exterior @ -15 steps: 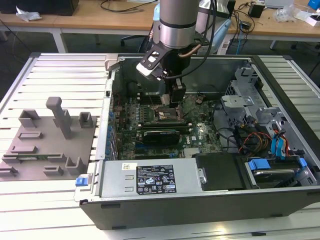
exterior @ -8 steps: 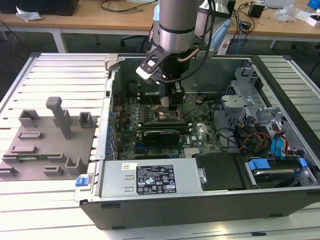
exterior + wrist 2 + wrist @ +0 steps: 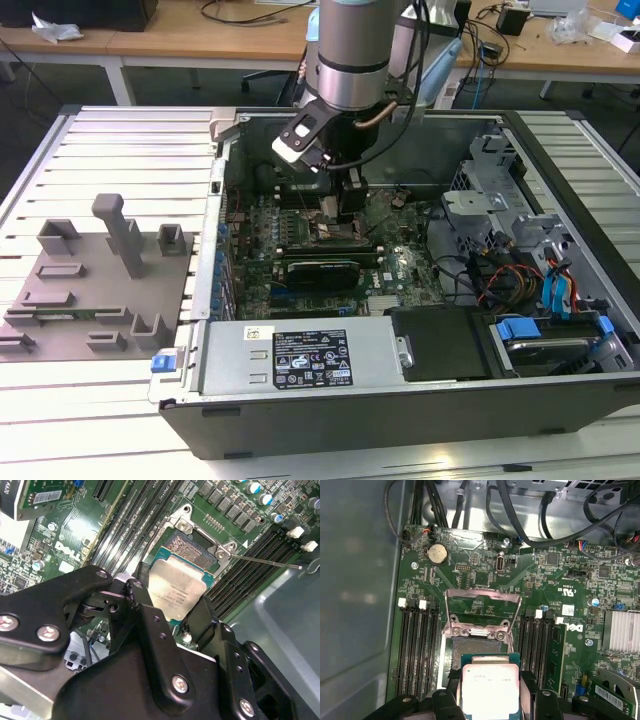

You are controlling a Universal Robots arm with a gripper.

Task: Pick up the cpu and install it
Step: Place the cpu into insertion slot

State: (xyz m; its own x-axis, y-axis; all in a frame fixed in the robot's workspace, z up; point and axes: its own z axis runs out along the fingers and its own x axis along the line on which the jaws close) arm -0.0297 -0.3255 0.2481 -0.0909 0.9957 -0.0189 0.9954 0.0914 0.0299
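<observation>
In both wrist views the cpu (image 3: 177,591) (image 3: 489,692), a flat square chip with a pale silvery top and green rim, sits between my gripper's black fingers (image 3: 141,596) (image 3: 451,682). My gripper (image 3: 172,606) (image 3: 489,702) is shut on its two opposite edges. The chip hangs just above and slightly off the open socket (image 3: 192,547) (image 3: 472,647), whose metal bracket (image 3: 482,600) is flipped up. In the exterior view my gripper (image 3: 345,205) reaches down into the open computer case over the motherboard (image 3: 400,265).
Memory slots (image 3: 417,645) flank the socket on both sides. A thin metal lever (image 3: 265,561) sticks out beside it. A grey box with a white label (image 3: 310,358), a drive cage with cables (image 3: 510,240) and a grey fixture plate (image 3: 95,285) lie around.
</observation>
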